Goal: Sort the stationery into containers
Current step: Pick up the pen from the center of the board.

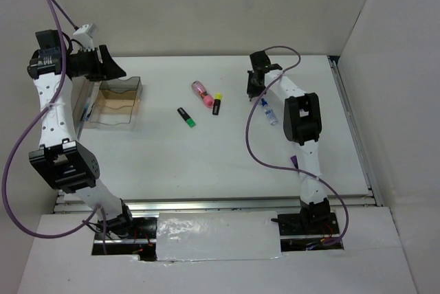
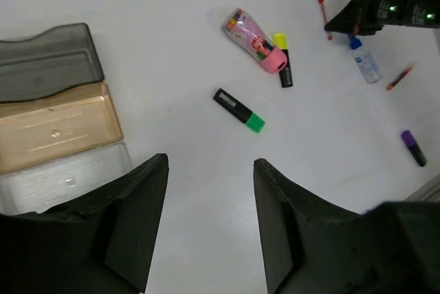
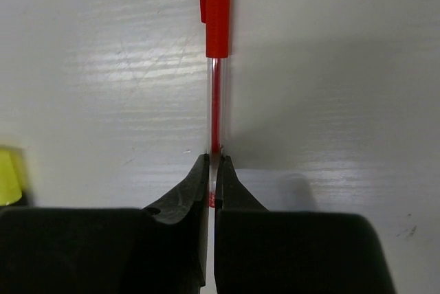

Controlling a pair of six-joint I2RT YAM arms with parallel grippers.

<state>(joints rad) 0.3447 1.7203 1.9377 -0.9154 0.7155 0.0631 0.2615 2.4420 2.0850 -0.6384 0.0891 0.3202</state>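
**Stationery lot: right pincer on pen, left pincer above box**

Item 1. The right pincer is closed tight on the thin red pen, a clear plastic barrel with a red grip and clip. The fingertips pinch the barrel near its lower end. The rest of the pen runs straight ahead of the pincer over the white table.

Item 2. The black highlighter with a yellow end lies just left of this pincer's fingers. The small clear bottle with a blue cap lies just beside the pincer, toward its arm's base.

Item 3. The left pincer has its jaws partly apart, with nothing between them.

Item 4. The rectangular clear-plastic box with a tan bottom sits to that pincer's left, open side up.

Item 5. Ahead of the left pincer lies the black highlighter with a green end. Beyond it is the soft pink tube. The black highlighter with a purple end lies far to the right.
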